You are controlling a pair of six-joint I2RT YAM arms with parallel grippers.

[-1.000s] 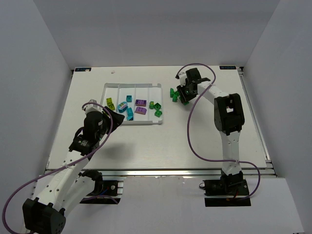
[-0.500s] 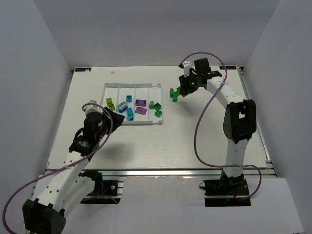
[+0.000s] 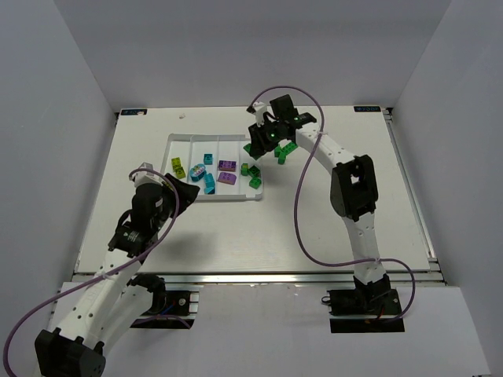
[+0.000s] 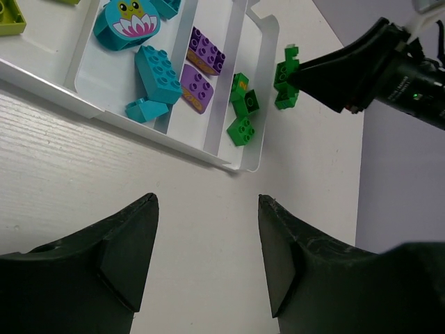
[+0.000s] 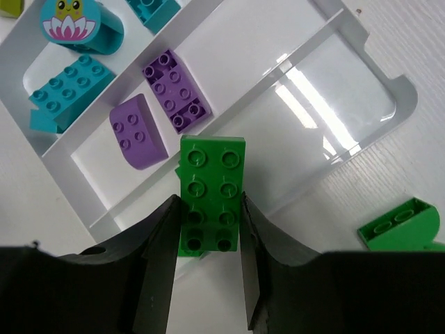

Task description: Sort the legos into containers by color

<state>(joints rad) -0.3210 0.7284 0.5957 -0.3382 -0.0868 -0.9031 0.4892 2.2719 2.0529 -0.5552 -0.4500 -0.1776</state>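
The white tray (image 3: 212, 199) has four long compartments. From left they hold yellow-green bricks (image 3: 178, 166), teal bricks (image 3: 210, 184), purple bricks (image 3: 227, 165) and green bricks (image 3: 255, 182). My right gripper (image 3: 253, 146) hovers over the far right of the tray. In the right wrist view it (image 5: 210, 209) is shut on a green two-by-four brick (image 5: 212, 181), held above the green compartment. More green bricks (image 3: 280, 151) lie on the table right of the tray. My left gripper (image 3: 185, 188) is open and empty at the tray's near left edge (image 4: 207, 202).
A teal piece with a flower picture (image 4: 128, 21) lies in the teal compartment. The tray's raised rim (image 5: 389, 83) and ridges stand under my right gripper. The table's side walls enclose the workspace.
My right arm has swung left from the loose green bricks to above the tray's right side, carrying the green brick. The left arm has barely moved.
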